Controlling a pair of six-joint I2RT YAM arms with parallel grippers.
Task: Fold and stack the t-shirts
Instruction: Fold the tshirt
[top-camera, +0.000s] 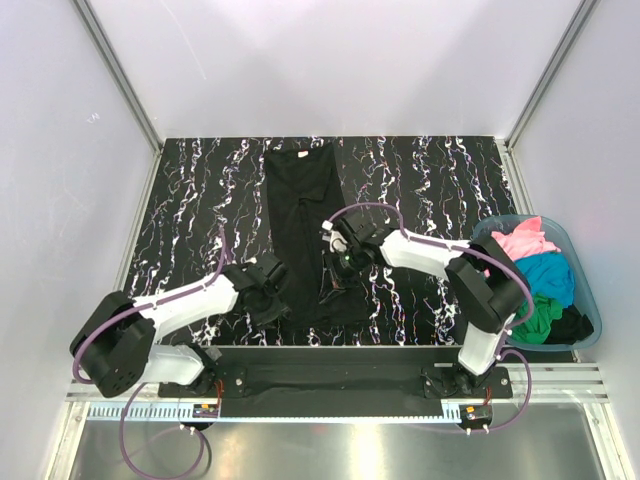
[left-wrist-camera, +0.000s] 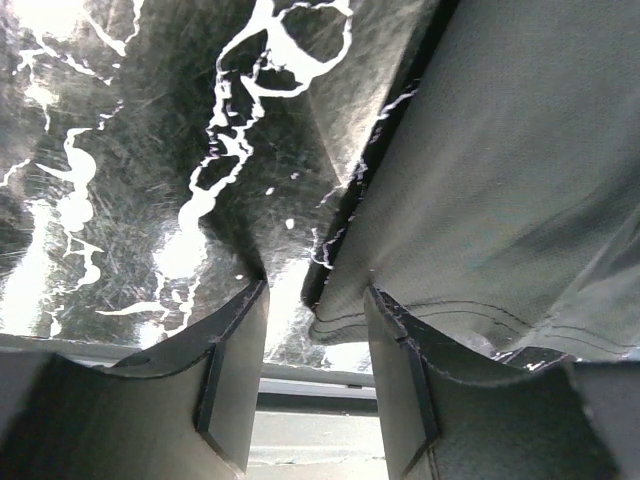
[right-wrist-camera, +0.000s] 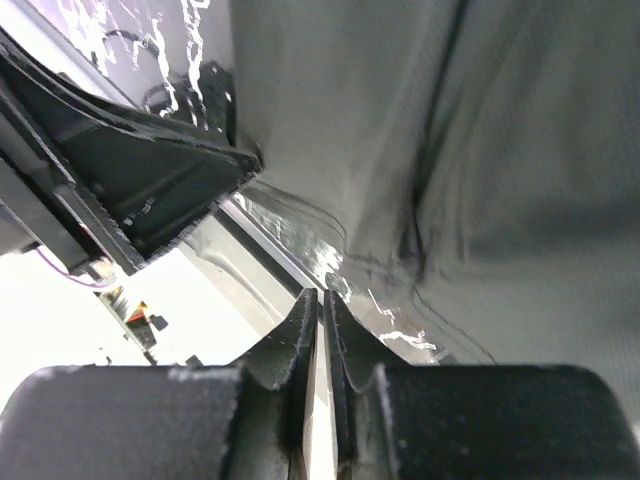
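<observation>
**Top view.** One black t-shirt (top-camera: 305, 215) lies as a long strip from the far edge toward the near edge. Its near end is partly hidden by the left gripper (top-camera: 268, 300) and the right gripper (top-camera: 337, 268). A tub (top-camera: 596, 310) at the right edge holds four crumpled shirts: a pink t-shirt (top-camera: 520, 240), a turquoise t-shirt (top-camera: 550, 275), a green t-shirt (top-camera: 540, 318) and a black t-shirt.

**Left wrist.** The jaws are well apart and empty, with the hem just beside them.

**Right wrist.** The jaws are almost closed. They hold no cloth.

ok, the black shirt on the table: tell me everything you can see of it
The black shirt is soft matte cloth, folded lengthwise into a long narrow strip, lying on the marbled table, collar at the far end, stitched hem near the arms. The left gripper sits open at its near left corner; the right gripper, shut, is over its near right side.
</observation>
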